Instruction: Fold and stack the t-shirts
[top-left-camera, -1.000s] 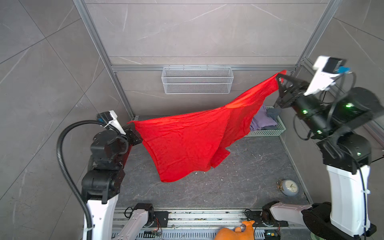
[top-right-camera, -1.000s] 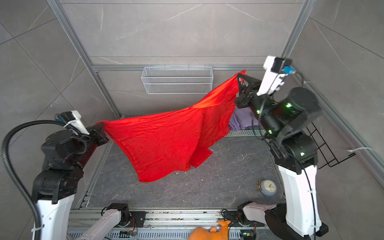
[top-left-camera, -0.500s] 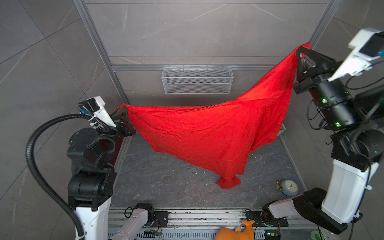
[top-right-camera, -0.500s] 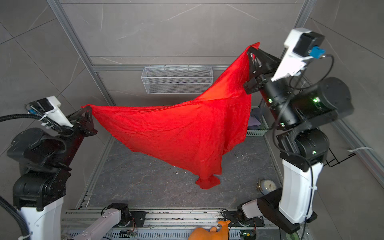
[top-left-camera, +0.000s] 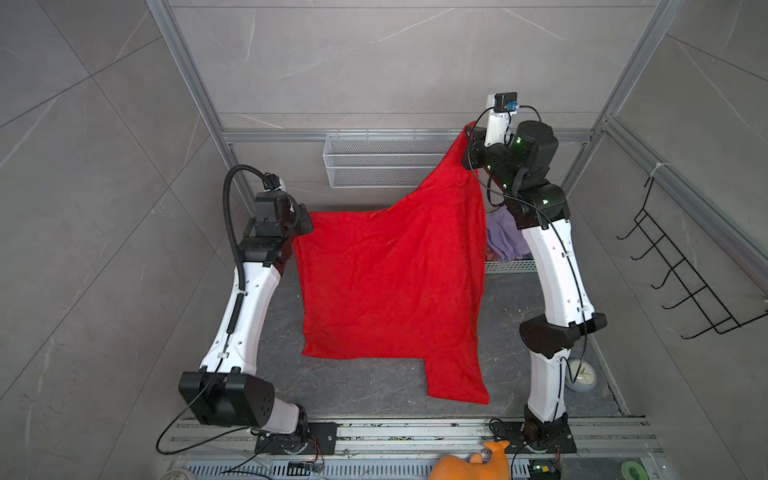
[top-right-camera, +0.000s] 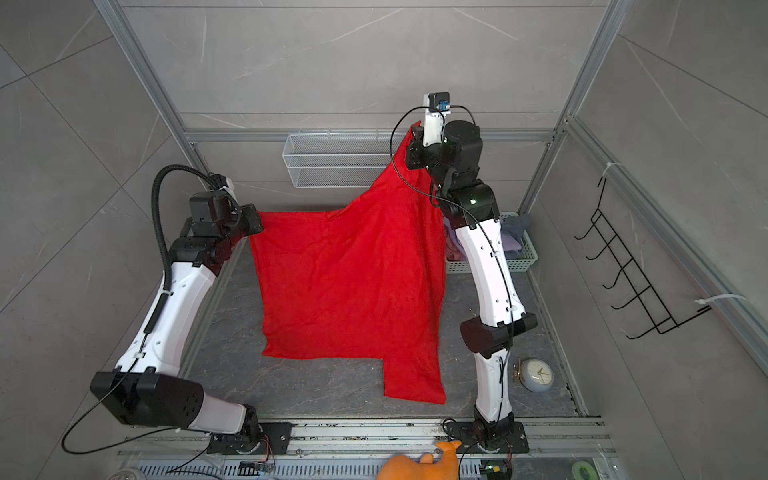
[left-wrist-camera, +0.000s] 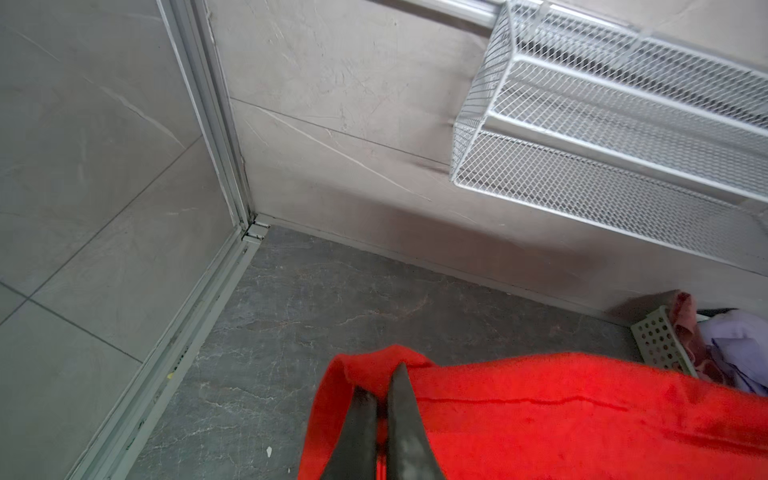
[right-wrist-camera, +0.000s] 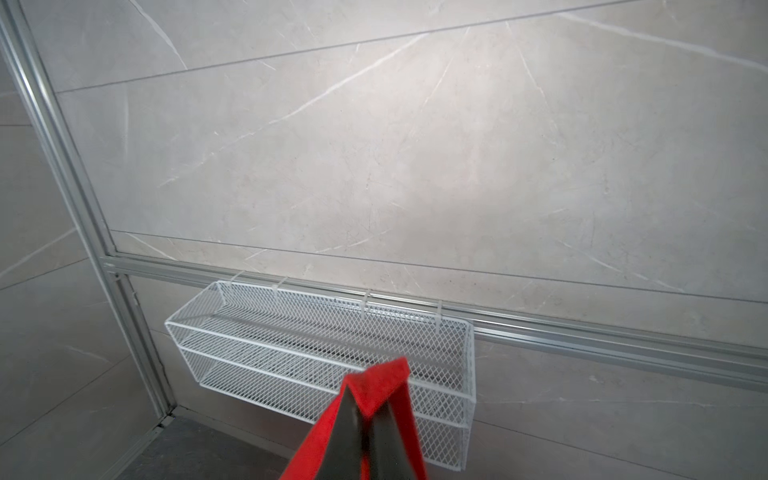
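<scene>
i'm holding the red t-shirt (top-left-camera: 390, 286) spread between my left gripper (left-wrist-camera: 380, 384) and higher right gripper (right-wrist-camera: 368, 409), both clamped on its edge. nothing is folded yet; other shirts (top-left-camera: 505, 239) are waiting in the basket (top-right-camera: 519, 262) beneath the right gripper.

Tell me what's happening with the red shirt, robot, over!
Both shut: left tool, right tool, pinching red t-shirt corners, right one higher. Shirt spread wide between them, unfolded. Nothing in the way; basket off to the side.
</scene>
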